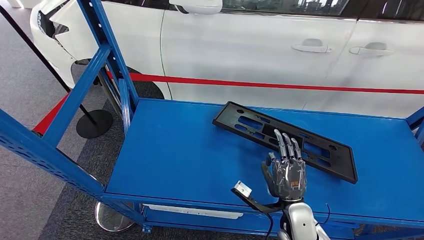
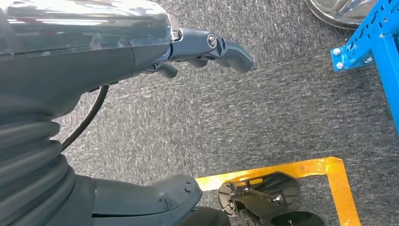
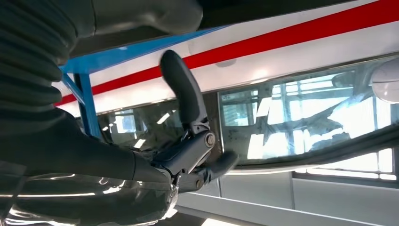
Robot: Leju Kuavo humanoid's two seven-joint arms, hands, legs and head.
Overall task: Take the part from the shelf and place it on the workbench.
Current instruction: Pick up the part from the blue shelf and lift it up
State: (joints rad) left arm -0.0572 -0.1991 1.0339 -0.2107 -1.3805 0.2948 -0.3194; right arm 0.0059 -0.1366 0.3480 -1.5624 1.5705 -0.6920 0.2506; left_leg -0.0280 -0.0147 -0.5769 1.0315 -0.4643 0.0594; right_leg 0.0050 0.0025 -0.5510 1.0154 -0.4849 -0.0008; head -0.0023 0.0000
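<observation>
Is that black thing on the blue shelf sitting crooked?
Yes. The black part lies flat but slanted across the blue shelf, not lined up with its edges. The right hand reaches over it. Nothing looks broken.

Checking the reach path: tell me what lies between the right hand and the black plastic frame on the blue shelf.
Nothing: in the head view the right hand has its fingertips over the black plastic frame's near edge.

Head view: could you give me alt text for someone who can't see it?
A robot's right hand reaches over a blue shelf, fingers extended above a flat black slotted part. A white car is parked behind.
</observation>
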